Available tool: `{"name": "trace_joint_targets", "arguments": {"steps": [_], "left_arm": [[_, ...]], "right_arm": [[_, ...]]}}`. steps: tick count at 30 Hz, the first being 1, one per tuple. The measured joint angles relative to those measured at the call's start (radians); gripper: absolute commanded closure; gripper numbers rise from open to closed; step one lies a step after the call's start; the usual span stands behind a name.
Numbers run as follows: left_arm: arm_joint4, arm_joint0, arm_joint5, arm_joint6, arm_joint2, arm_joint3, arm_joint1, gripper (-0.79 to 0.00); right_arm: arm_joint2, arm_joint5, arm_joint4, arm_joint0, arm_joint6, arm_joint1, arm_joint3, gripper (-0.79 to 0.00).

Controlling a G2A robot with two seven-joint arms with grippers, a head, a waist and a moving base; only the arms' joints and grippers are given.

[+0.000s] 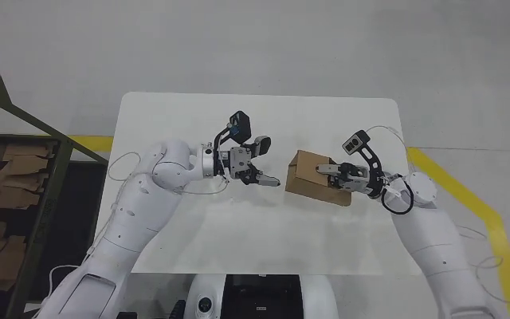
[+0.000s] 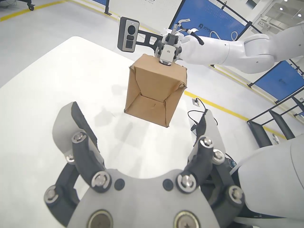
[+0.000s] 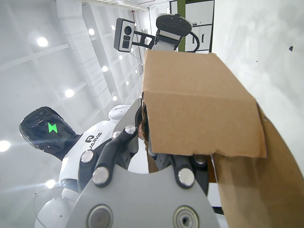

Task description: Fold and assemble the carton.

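Note:
A brown carton (image 1: 317, 177) is over the right half of the white table (image 1: 199, 231), turned on its side. Its end with folded-in flaps faces my left gripper, and the far end is open. My right gripper (image 1: 333, 170) is shut on the carton's wall (image 3: 201, 110) at the end nearest that arm, with one finger (image 3: 133, 117) outside the wall. My left gripper (image 1: 267, 164) hangs open a short way from the flap-closed end, touching nothing, with its fingers (image 2: 78, 124) spread wide. The carton is held up off the table.
A dark rack with flat cardboard pieces (image 1: 20, 179) stands off the table's left side. Yellow floor lines (image 1: 454, 191) run past both ends of the table. The table's front and far parts are bare white surface.

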Motion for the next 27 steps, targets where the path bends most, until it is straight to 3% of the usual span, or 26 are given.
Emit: {"name": "trace_joint_targets", "arguments": {"steps": [5,11,27], "left_arm": [[0.124,0.009,-0.024,0.068,-0.009,-0.009,0.004,-0.785],[0.351,0.019,-0.087,0.266,-0.003,0.002,0.002,-0.785],[0.741,-0.076,-0.086,0.851,0.243,0.126,0.040,-0.785]], "right_arm": [[-0.006,0.005,-0.033,-0.011,-0.042,0.001,-0.020,0.000],[-0.016,-0.013,-0.028,0.003,-0.019,-0.002,0.013,0.000],[-0.090,-0.090,-0.055,0.028,-0.011,-0.022,0.034,0.000]]}}
